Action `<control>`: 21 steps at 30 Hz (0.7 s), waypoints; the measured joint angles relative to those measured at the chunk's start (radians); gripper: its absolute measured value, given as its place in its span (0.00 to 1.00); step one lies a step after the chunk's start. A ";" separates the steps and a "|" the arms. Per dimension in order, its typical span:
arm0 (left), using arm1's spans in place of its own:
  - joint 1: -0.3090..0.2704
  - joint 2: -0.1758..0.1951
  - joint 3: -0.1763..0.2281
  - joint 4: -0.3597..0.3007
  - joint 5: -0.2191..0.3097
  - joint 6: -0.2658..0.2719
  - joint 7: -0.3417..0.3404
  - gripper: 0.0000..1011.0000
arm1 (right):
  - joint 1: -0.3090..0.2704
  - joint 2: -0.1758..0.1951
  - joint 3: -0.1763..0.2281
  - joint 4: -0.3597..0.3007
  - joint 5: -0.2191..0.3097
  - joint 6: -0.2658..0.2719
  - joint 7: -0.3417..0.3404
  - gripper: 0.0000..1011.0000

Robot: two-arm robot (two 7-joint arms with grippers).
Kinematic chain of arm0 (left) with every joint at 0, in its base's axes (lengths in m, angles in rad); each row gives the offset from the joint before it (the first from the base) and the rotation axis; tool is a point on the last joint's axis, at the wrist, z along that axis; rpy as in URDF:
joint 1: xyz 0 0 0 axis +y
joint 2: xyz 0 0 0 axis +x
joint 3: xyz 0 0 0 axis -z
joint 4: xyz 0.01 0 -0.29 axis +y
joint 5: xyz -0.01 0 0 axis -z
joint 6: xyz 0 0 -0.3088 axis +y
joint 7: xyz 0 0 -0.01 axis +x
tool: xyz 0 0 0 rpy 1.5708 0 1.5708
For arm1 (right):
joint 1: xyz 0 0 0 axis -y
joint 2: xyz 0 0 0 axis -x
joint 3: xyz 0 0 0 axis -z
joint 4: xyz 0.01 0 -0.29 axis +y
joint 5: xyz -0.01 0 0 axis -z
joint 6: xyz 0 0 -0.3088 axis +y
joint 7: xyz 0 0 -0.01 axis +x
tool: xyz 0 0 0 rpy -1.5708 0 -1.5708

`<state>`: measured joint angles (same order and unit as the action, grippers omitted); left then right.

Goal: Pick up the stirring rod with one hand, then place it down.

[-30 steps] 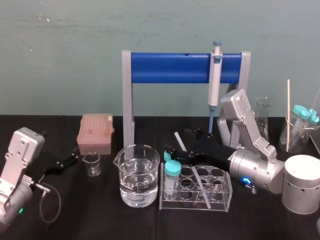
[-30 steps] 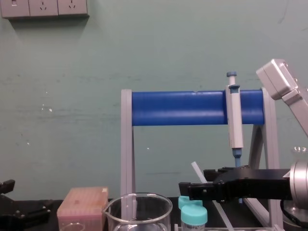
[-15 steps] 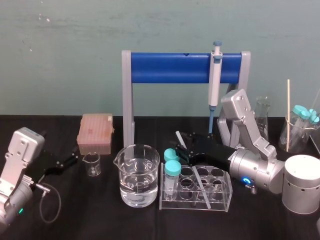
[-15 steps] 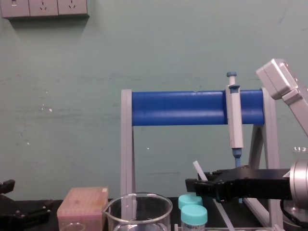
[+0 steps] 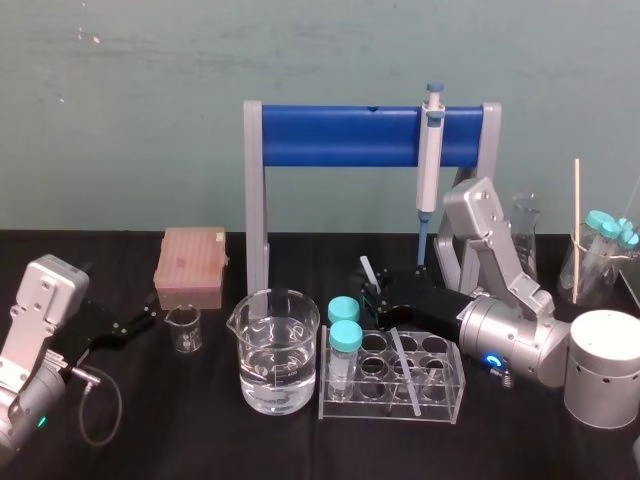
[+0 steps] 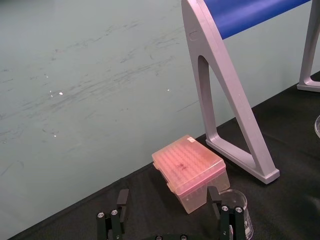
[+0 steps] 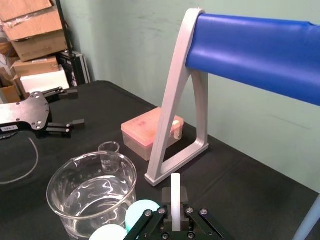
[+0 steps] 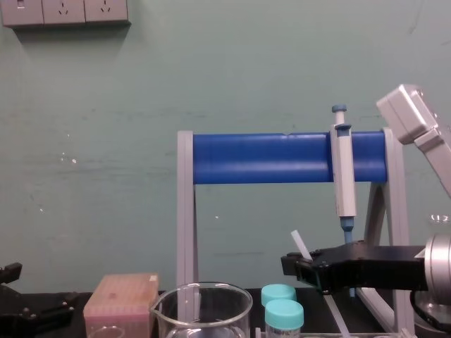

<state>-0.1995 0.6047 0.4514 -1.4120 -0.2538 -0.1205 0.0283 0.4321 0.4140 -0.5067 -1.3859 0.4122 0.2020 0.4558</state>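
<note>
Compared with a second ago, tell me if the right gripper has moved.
Only its fingers. The right gripper, holding the stirring rod, closed on it, staying in place.

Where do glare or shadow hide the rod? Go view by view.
Head view: even light, no hard shadows; the rod shows pale against the clear rack below the right gripper; highlights glint on the beaker. Chest view: rod pale against the green wall. Right wrist view: rod bright against the black table. Left wrist view: left gripper open, glare-free.
</note>
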 joint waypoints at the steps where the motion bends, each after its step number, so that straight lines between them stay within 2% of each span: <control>1: 0.000 0.000 0.000 0.000 0.000 0.000 0.000 0.99 | -0.001 -0.001 0.002 0.000 0.000 -0.002 0.000 0.07; 6: 0.000 0.000 0.000 0.000 0.000 0.000 0.000 0.99 | -0.013 -0.011 0.019 -0.002 0.001 -0.037 -0.001 0.07; 10: 0.000 0.000 0.000 0.000 0.000 0.000 0.000 0.99 | -0.031 -0.022 0.041 -0.001 0.014 -0.110 0.008 0.07; 11: 0.000 0.000 0.000 0.000 0.000 0.000 0.000 0.99 | -0.040 -0.025 0.049 -0.001 0.020 -0.145 0.016 0.07; 12: 0.000 0.000 0.000 0.000 0.000 0.000 0.000 0.99 | -0.040 -0.025 0.049 -0.001 0.020 -0.145 0.016 0.07; 13: 0.000 0.000 0.000 0.000 0.000 0.000 0.000 0.99 | -0.056 -0.029 0.064 -0.002 0.033 -0.200 0.035 0.07; 17: 0.000 0.000 0.000 0.000 0.000 0.000 0.000 0.99 | -0.079 -0.031 0.084 -0.010 0.061 -0.284 0.075 0.07; 21: 0.000 0.000 0.000 0.000 0.000 0.000 0.000 0.99 | -0.093 -0.025 0.103 -0.035 0.075 -0.336 0.096 0.07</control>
<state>-0.1995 0.6047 0.4514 -1.4120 -0.2539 -0.1205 0.0283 0.3394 0.3892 -0.4041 -1.4211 0.4874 -0.1336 0.5517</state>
